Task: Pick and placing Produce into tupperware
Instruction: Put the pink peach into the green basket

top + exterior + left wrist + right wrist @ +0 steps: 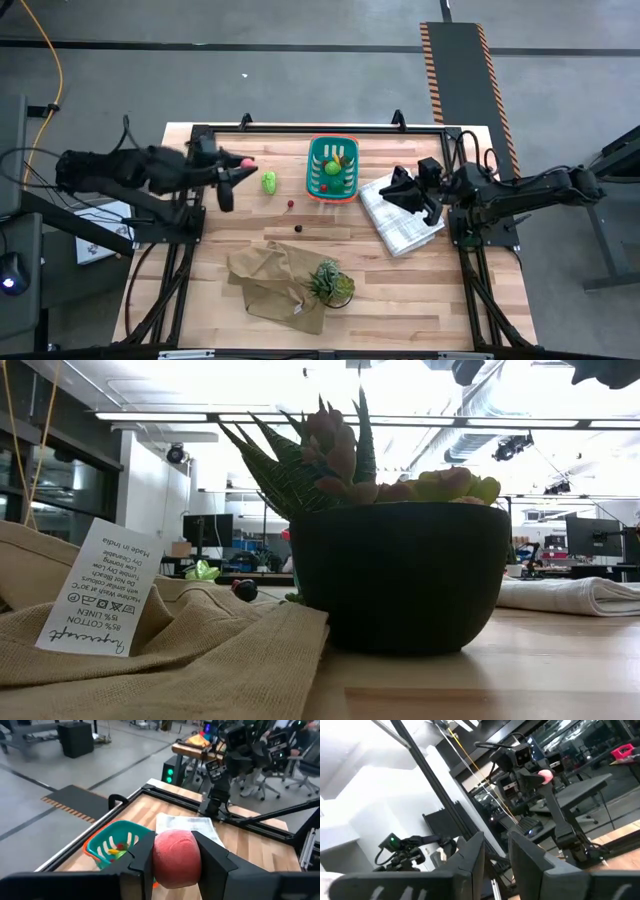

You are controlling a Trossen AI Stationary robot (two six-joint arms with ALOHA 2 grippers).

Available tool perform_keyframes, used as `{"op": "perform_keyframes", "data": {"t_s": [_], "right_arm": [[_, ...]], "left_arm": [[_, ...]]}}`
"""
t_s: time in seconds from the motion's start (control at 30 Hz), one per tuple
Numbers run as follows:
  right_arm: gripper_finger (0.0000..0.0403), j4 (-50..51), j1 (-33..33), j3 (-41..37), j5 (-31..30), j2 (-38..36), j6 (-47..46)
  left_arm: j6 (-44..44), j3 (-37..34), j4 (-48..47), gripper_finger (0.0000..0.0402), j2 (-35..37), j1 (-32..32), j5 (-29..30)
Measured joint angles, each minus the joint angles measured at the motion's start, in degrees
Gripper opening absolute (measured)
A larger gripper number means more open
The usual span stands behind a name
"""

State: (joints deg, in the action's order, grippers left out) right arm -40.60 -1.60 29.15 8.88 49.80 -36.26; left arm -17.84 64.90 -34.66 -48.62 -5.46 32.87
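Observation:
My left gripper [243, 165] is above the table's far left part, shut on a pink-red ball [175, 857]. The teal basket [333, 168] stands to its right at the far middle, with green, yellow and red pieces inside; it also shows in the left wrist view [117, 845]. A light green lump [269, 182], a tiny red ball [290, 204] and a dark ball [298, 228] lie on the table between gripper and basket. My right gripper [400, 190] is open and empty over the white checked cloth [400, 218]. My left gripper pinches the pink-red ball by its two opposite sides [156, 860] between its two fingers. The fingers reach roughly level toward the table's right edge. The ball is lifted clear of the table, which the right wrist view [545, 776] also shows.
A tan cloth [272, 280] with a label lies at the near middle, with a spiky potted plant [330, 283] on its right end. The white checked cloth lies right of the basket. Bare wood shows at the near left and near right.

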Motion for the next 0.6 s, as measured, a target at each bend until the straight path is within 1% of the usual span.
{"op": "perform_keyframes", "data": {"t_s": [0.13,0.23,0.43,0.53,0.6], "right_arm": [[0.0079,0.1,0.9,0.0,-0.2,0.0,-1.3],[0.0079,0.0,1.5,0.0,-0.2,0.0,-1.3],[0.0079,-1.3,2.5,0.0,0.9,-0.1,-1.3],[0.0079,-1.8,2.5,0.0,1.1,-0.1,-1.3],[0.0079,-1.8,2.5,0.0,1.1,-0.1,-1.3]], "left_arm": [[2.4,4.2,0.0,0.0102,-5.5,7.9,-11.1],[3.2,7.1,-0.1,0.0102,-10.6,12.8,-18.8],[4.6,12.5,0.1,0.0102,-19.7,20.3,-27.8],[4.6,13.8,-0.1,0.0103,-24.0,23.7,-33.2],[4.6,14.1,0.6,0.0103,-26.2,25.3,-35.2]]}}
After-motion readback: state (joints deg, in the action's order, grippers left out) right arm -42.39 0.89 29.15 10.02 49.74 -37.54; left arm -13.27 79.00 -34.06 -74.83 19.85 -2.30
